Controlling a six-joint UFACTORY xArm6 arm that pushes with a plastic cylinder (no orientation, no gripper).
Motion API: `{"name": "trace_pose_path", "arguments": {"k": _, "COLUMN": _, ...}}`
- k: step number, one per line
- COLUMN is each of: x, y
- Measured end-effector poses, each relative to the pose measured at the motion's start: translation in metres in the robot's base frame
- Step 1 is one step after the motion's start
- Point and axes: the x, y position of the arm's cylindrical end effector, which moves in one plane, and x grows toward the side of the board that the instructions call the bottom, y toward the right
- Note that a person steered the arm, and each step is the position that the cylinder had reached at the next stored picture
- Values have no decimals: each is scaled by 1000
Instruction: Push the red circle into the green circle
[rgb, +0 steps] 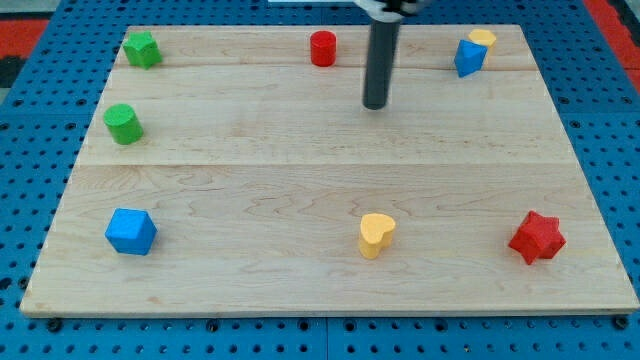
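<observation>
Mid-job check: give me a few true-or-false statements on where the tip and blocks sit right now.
1. My tip touches the red circle. False: it sits apart, to the circle's right and lower in the view.
2. The green circle lies near the board's left edge. True.
3. The yellow heart sits at the view's top. False: it is near the bottom.
4. The red star is at the view's lower right. True.

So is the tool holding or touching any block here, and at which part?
Nothing is held. My tip stands on bare board, apart from every block, to the right of and slightly below the red circle in the view.
</observation>
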Motion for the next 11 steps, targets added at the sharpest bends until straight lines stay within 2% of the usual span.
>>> {"name": "trace_pose_path", "arguments": {"k": 2, "x": -71, "y": -16}}
{"name": "trace_pose_path", "arguments": {"k": 3, "x": -98, "y": -16}}
{"name": "trace_pose_path", "arguments": {"k": 4, "x": -116, "y": -42}}
{"name": "trace_pose_path", "arguments": {"k": 5, "x": -103, "y": -126}}
{"name": "trace_pose_path", "arguments": {"k": 6, "x": -82, "y": -186}}
{"name": "trace_pose_path", "arguments": {"k": 7, "x": -87, "y": -186}}
{"name": "trace_pose_path", "arguments": {"k": 9, "x": -28, "y": -259}}
{"name": "trace_pose_path", "arguments": {"k": 11, "x": -27, "y": -269}}
